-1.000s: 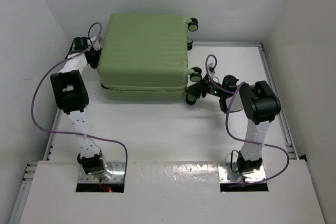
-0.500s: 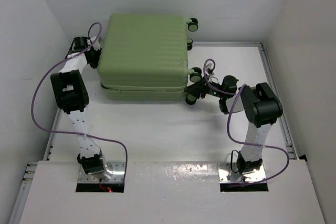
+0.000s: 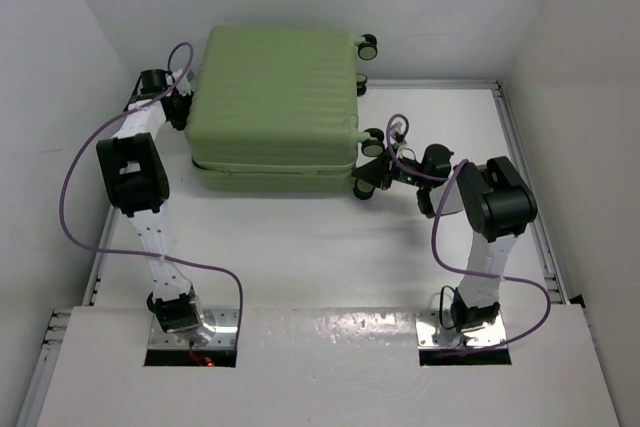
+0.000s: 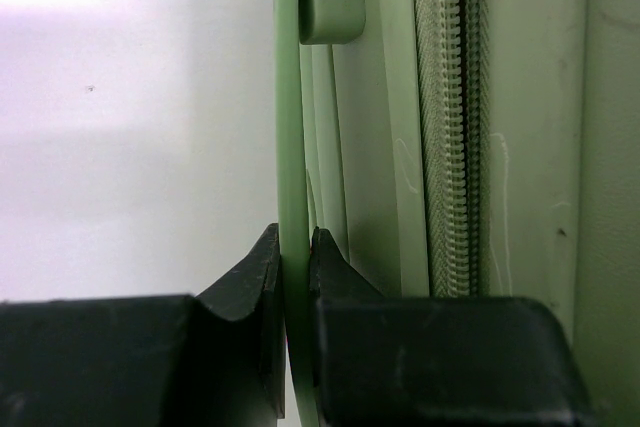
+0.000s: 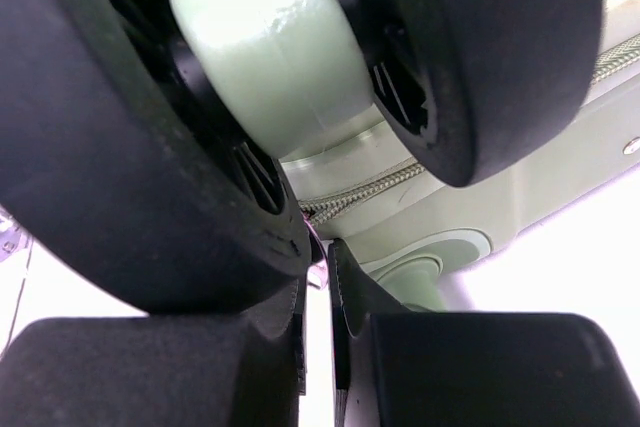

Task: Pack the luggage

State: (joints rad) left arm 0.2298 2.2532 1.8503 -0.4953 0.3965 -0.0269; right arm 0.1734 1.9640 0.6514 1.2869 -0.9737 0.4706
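Luggage (image 3: 275,97): a closed, pale-green, ribbed hard shell lying flat at the far side of the smooth white table (image 3: 300,247), wheels to the right. Left gripper (image 4: 296,262): at the left side of the luggage, black fingers clamped on a thin, smooth green strip of it, beside the toothed zipper (image 4: 450,117). Right gripper (image 5: 320,272): beneath a matte-black twin caster (image 5: 150,147) at the near right corner, fingers almost together; whether they nip anything cannot be told.

luggage (image 3: 275,97) shell — ribbed hard plastic, pale green, satin sheen. zipper (image 4: 450,117) is woven tape with fine teeth. caster wheels (image 5: 140,147) matt black, rubbery. counter (image 3: 300,247) smooth white — near panel glossy.
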